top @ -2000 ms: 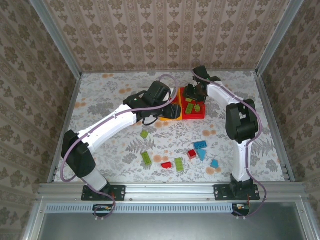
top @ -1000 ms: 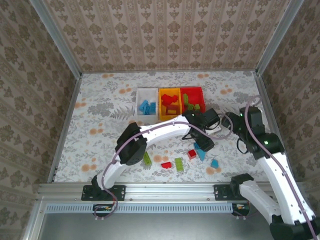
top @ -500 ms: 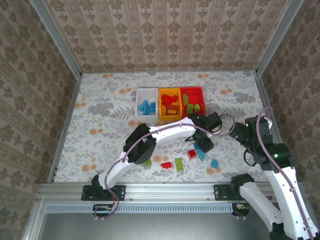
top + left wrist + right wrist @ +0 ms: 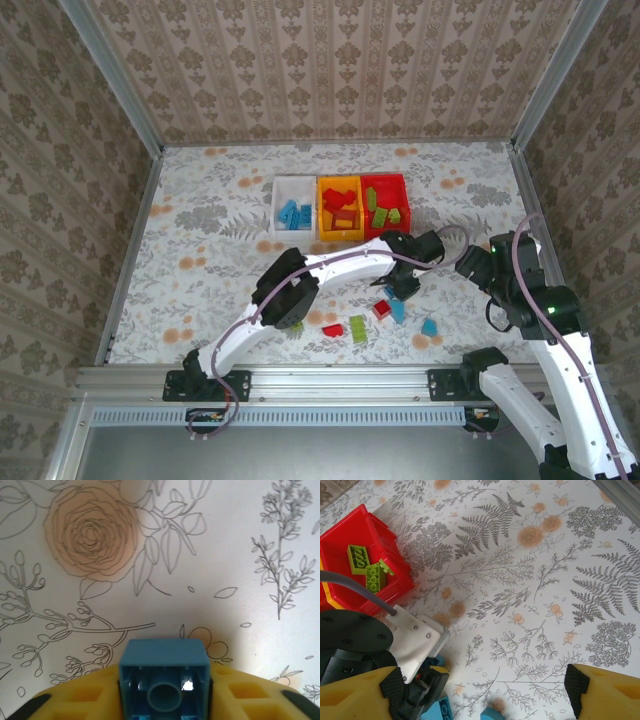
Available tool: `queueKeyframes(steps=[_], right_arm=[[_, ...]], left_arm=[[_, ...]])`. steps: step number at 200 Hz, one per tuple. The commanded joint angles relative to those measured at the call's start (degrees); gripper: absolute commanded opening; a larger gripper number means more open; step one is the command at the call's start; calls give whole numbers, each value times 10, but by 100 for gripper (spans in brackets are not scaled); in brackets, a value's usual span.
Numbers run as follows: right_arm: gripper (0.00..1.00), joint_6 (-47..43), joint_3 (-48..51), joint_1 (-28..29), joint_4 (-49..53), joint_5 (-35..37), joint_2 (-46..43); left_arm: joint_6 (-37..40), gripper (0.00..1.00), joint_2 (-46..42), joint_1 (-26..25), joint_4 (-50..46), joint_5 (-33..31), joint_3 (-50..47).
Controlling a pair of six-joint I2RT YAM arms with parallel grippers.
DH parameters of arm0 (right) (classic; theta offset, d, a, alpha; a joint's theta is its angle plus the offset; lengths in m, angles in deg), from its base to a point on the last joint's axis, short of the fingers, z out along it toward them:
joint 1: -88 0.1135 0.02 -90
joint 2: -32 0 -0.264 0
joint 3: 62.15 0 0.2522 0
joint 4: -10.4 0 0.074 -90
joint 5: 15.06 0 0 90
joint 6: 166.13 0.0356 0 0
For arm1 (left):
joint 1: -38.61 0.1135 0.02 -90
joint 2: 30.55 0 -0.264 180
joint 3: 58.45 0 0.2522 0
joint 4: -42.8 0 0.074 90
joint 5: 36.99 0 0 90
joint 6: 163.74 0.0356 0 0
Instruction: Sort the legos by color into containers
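Observation:
My left gripper [image 4: 400, 284] reaches across to the right of the table and is shut on a blue lego [image 4: 164, 680], whose hollow underside faces the wrist camera between the yellow fingers [image 4: 75, 697]. Just beside it lie another blue lego [image 4: 398, 310] and a red lego [image 4: 383, 309]. Further loose legos are a red one [image 4: 332, 329], a green one [image 4: 358, 328] and a blue one [image 4: 429, 327]. The white container [image 4: 278, 190], orange-yellow container [image 4: 321, 208] and red container [image 4: 404, 200] stand in a row behind. My right gripper [image 4: 474, 264] hovers open at the right, holding nothing.
The red container [image 4: 395, 580] holds green legos [image 4: 367, 567], the white one blue, the orange-yellow one red. The left arm's wrist [image 4: 410, 640] sits close to my right gripper [image 4: 482, 695]. A metal frame rail [image 4: 535, 230] bounds the table's right side.
The left gripper has closed on the blue lego over the loose pile. The right arm pulled back from the red container to the right side and has hardly moved in the last half second.

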Motion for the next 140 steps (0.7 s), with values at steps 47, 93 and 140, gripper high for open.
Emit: queueKeyframes(steps=[47, 93, 140], right_arm=[[79, -97, 15, 4, -126, -164, 12], [80, -145, 67, 108, -335, -316, 47], [81, -191, 18, 267, -406, -274, 213]], left_arm=[[-54, 26, -95, 37, -9, -93, -14], [-130, 26, -267, 138, 32, -79, -152], [-166, 25, -335, 274, 32, -74, -223]])
